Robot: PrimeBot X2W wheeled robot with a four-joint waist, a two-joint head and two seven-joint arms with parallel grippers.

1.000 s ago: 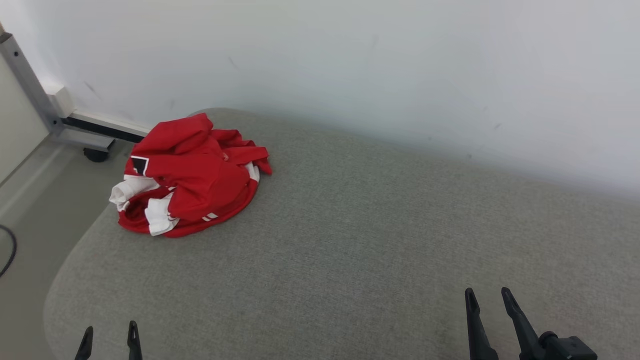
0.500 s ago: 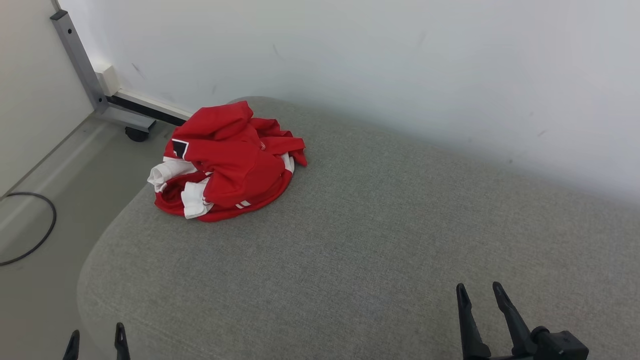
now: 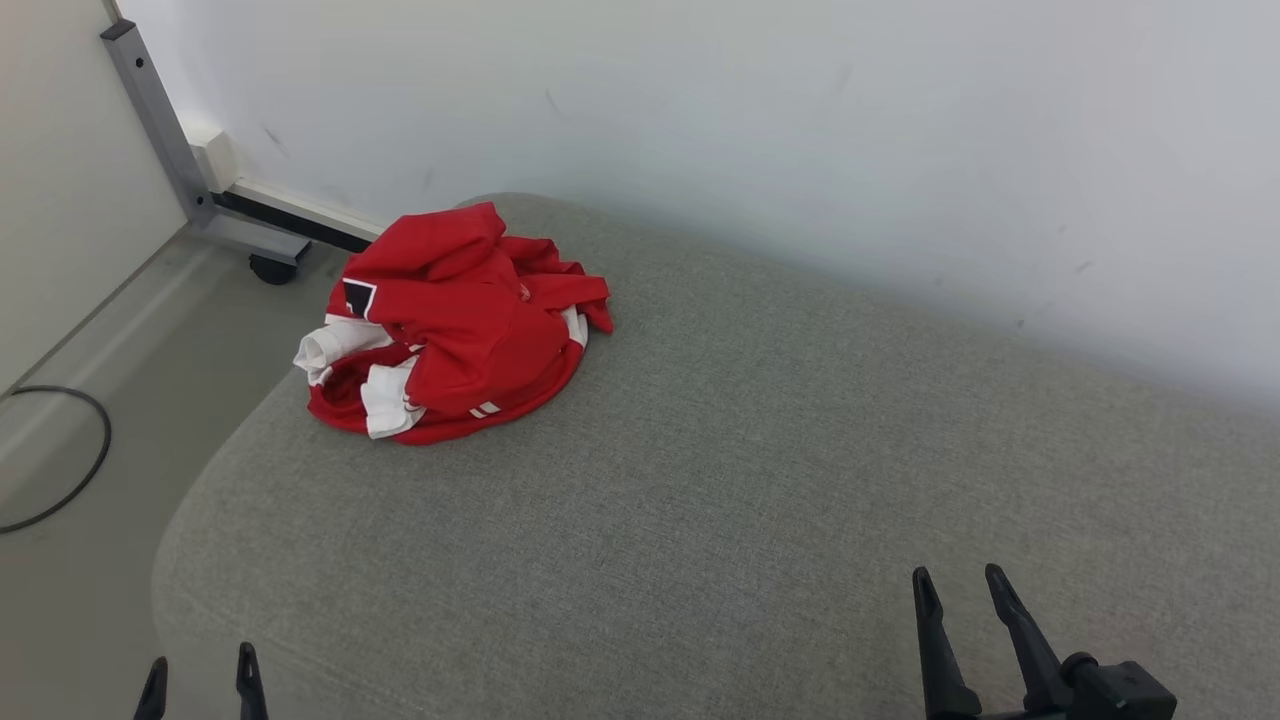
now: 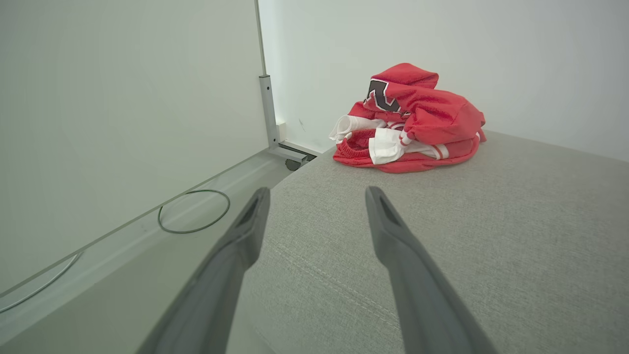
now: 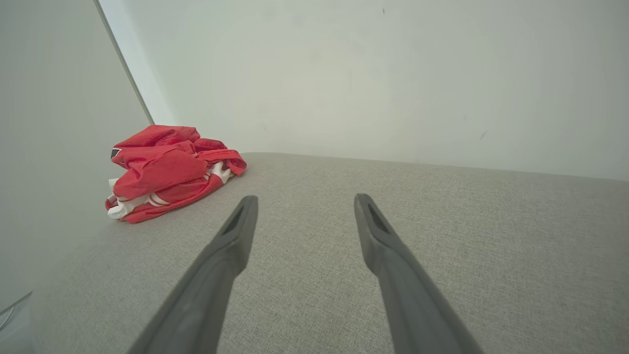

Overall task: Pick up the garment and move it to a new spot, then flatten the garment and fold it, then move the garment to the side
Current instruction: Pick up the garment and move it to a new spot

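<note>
The garment [image 3: 455, 325] is a red jersey with white trim, crumpled into a heap at the far left corner of a grey cushioned surface [image 3: 720, 480]. It also lies ahead in the left wrist view [image 4: 410, 123] and far to the left in the right wrist view [image 5: 164, 172]. My left gripper [image 3: 200, 675] is open at the bottom left, over the cushion's near left edge, well short of the garment. My right gripper [image 3: 960, 585] stands open at the lower right above bare fabric, holding nothing. Both pairs of fingers [image 4: 245, 231] [image 5: 236, 231] are spread with nothing between them.
A white wall [image 3: 800, 120] runs behind the cushion. To the left is the floor with a black cable loop [image 3: 60, 460] and a grey metal frame on a caster [image 3: 270, 265]. A pale panel [image 4: 123, 98] stands at the far left.
Between one second and half a second ago the head camera shifted, sliding the whole scene right and up in view. Since then only my left gripper has visibly moved, slightly to the right; both grippers stay open.
</note>
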